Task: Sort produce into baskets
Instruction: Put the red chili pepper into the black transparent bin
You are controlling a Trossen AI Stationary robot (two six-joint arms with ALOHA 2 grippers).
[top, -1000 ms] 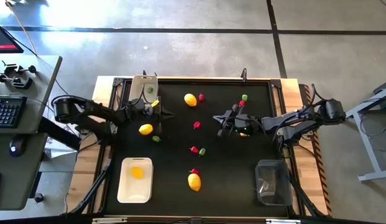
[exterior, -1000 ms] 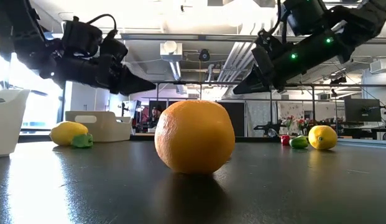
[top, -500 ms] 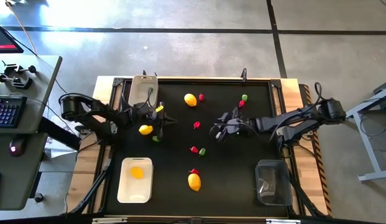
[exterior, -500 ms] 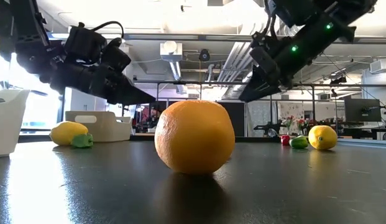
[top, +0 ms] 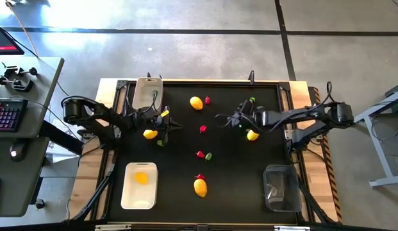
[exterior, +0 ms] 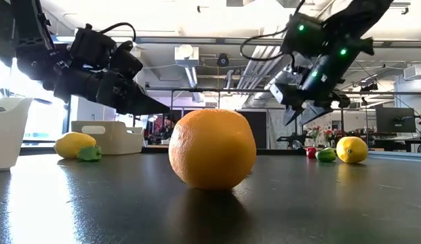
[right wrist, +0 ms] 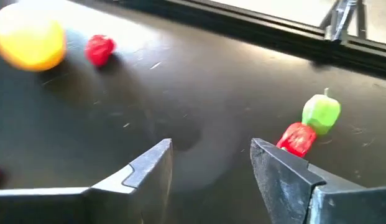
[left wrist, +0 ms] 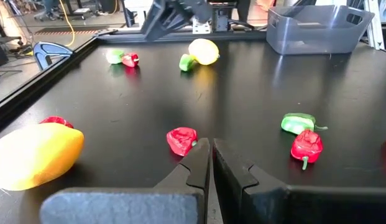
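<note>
Yellow produce lies on the black table [top: 275,154]: one oval [top: 150,133] by a green piece [top: 161,142] below my left gripper [top: 175,125], one [top: 252,135] beside my right arm, one far [top: 196,102], one near [top: 200,187]. Red pieces [top: 202,128] [top: 200,154] lie mid-table. My left gripper [left wrist: 209,160] is shut and holds nothing; a red piece [left wrist: 181,140] lies just ahead of it. My right gripper [right wrist: 211,163] hovers open above bare table, with a red piece [right wrist: 297,138] and a green piece [right wrist: 321,113] beyond it.
The beige tub [top: 148,92] stands at the far left. The white tray [top: 140,192], near left, holds an orange piece [top: 141,178]. The transparent bin [top: 279,187] stands near right. A raised rim [top: 199,82] runs around the table.
My right gripper has swung toward the table's far edge, rolled and tipped downward, and has opened; the yellow oval that its arm half covered now shows beside it. My left gripper has sunk a little toward the table and stays shut.
</note>
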